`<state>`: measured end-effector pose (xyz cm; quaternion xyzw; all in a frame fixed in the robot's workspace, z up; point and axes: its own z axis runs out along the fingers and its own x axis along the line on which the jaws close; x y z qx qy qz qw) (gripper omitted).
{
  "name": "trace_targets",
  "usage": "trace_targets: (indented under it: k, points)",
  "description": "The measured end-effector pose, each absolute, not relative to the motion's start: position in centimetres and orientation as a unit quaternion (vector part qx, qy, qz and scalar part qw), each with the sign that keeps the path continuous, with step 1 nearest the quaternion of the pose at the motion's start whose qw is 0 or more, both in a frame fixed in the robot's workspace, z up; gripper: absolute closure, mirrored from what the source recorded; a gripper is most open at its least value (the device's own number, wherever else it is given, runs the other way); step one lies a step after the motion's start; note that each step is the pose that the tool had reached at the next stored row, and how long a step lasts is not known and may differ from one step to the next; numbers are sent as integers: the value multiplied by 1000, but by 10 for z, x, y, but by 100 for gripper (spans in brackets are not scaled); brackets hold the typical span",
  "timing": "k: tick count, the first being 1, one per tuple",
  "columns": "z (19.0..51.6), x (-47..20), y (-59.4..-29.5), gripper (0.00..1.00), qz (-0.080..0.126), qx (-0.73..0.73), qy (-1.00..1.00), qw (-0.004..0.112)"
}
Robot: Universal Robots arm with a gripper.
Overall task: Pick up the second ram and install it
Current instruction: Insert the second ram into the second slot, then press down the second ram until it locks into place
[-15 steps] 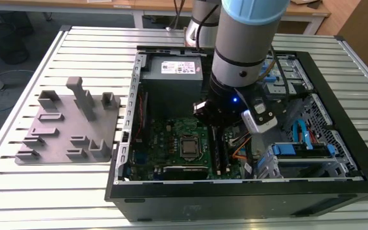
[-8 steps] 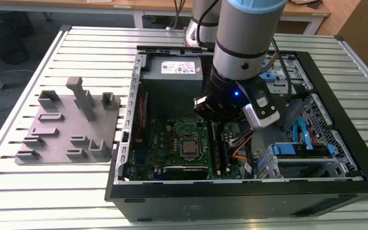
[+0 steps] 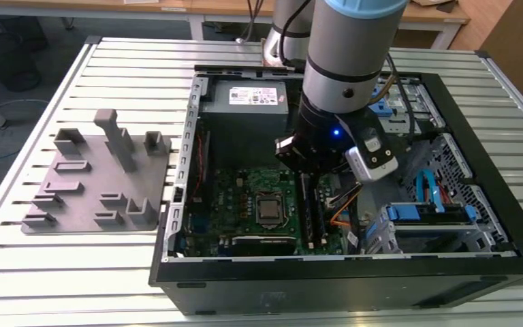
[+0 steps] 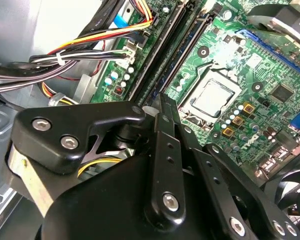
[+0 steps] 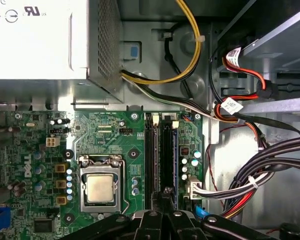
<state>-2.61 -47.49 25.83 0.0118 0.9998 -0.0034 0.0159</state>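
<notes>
A slatted metal table (image 3: 25, 272) carries the open computer case (image 3: 353, 272). The gripper (image 5: 166, 200) sits low over the motherboard (image 5: 115, 145), jaws nearly closed on the second ram (image 5: 166, 155), which stands in its slot directly beneath them; seating looks nearly complete, release pending.

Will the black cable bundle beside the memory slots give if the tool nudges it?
Probably yes: the cable bundle curves loosely, so it looks floppy. A white tie binds it, so wires likely shift together. It reaches a white connector, so pushing could tug there.
</notes>
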Motion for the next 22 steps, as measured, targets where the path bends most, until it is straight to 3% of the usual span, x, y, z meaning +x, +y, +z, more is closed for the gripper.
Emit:
trace_targets:
  k: [22]
  points:
    - [232,-26,-463,89,-3,12,1000,16]
